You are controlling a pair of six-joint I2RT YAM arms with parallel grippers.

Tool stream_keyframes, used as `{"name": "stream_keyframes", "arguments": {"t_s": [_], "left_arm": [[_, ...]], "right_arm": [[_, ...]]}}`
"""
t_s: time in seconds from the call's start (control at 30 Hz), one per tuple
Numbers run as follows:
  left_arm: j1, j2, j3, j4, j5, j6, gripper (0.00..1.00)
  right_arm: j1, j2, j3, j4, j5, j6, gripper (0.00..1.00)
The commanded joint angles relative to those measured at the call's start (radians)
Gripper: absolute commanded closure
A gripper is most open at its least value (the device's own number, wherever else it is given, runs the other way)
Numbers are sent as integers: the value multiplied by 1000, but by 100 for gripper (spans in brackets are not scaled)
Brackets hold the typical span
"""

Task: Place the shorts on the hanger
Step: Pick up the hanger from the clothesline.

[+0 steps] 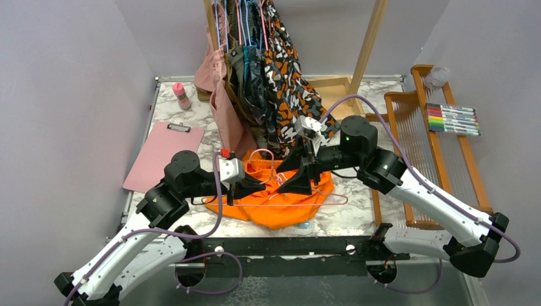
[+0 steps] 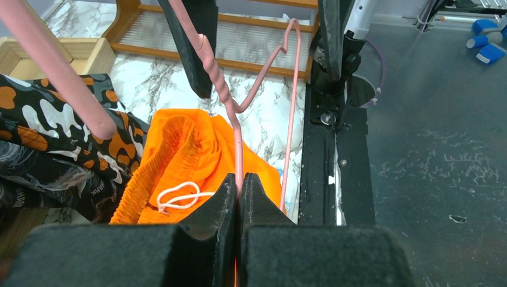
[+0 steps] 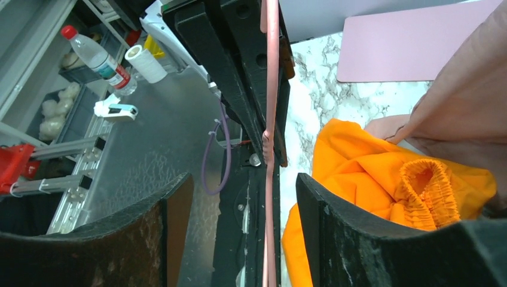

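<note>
The bright orange shorts (image 1: pixel 287 207) lie bunched near the table's front edge, with the waistband and white drawstring (image 2: pixel 176 196) on top. The thin pink hanger (image 1: pixel 281 204) is held well above them, its hook (image 1: pixel 260 153) pointing away. My left gripper (image 1: pixel 245 187) is shut on the hanger wire (image 2: pixel 237 137) high above the shorts (image 2: pixel 191 146). My right gripper (image 1: pixel 305 185) hangs over the shorts' right side. Its jaws (image 3: pixel 244 177) stand open astride the hanger wire (image 3: pixel 270 89) without touching it, and the shorts (image 3: pixel 365 173) lie well below the right finger.
Behind the shorts, a blotch-patterned garment (image 1: pixel 287 76) and a dusty pink one (image 1: pixel 223 111) hang from a wooden rack (image 1: pixel 369 44). A pink clipboard (image 1: pixel 163 156) and a small bottle (image 1: pixel 182 95) lie at the left. A wooden shelf (image 1: pixel 415 140) with markers (image 1: pixel 453 119) stands at the right.
</note>
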Motion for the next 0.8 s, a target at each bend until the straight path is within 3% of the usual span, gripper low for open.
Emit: {"name": "stream_keyframes", "arguments": {"t_s": [0.0, 0.2, 0.5, 0.77], "left_arm": [[-4, -10, -15, 53, 28, -23, 100], [-4, -6, -23, 64, 27, -20, 100], [-4, 5, -21, 73, 37, -10, 100], [-4, 11, -16, 79, 42, -1, 100]], "right_arm": [[47, 23, -20, 84, 102, 27, 36], [80, 56, -12, 103, 165, 63, 47], [81, 68, -22, 132, 127, 138, 66], [80, 46, -55, 129, 137, 142, 67]]}}
